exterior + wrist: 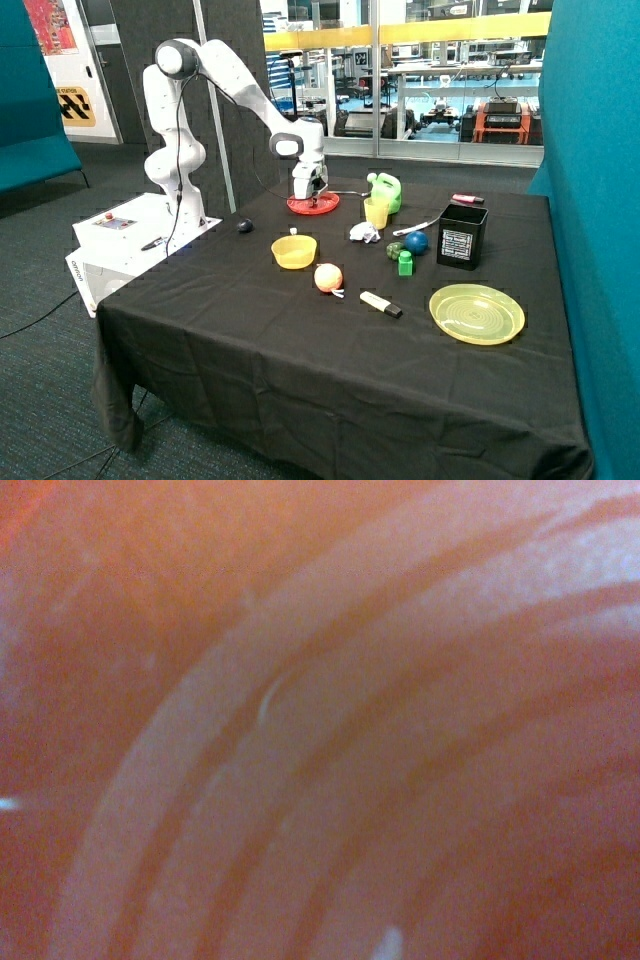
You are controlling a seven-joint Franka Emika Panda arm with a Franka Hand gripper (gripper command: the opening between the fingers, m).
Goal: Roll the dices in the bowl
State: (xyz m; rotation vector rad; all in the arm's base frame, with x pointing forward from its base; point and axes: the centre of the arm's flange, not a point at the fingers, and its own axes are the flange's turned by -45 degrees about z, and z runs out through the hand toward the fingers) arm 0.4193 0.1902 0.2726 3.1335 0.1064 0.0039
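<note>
the gripper (314, 199) is down at the flat red plate (327, 206) near the far edge of the black table (300, 350); whether it is wide, narrow or holding anything cannot be told. the wrist view is filled by the red plate's ridged surface (330, 780), seen very close. the yellow bowl (294, 252) stands well apart from the gripper, nearer the middle of the table, with one tiny white cube (293, 231) showing at its far rim. an orange ball (328, 277) lies just beside the bowl, and a white marker (380, 303) lies near the ball.
</note>
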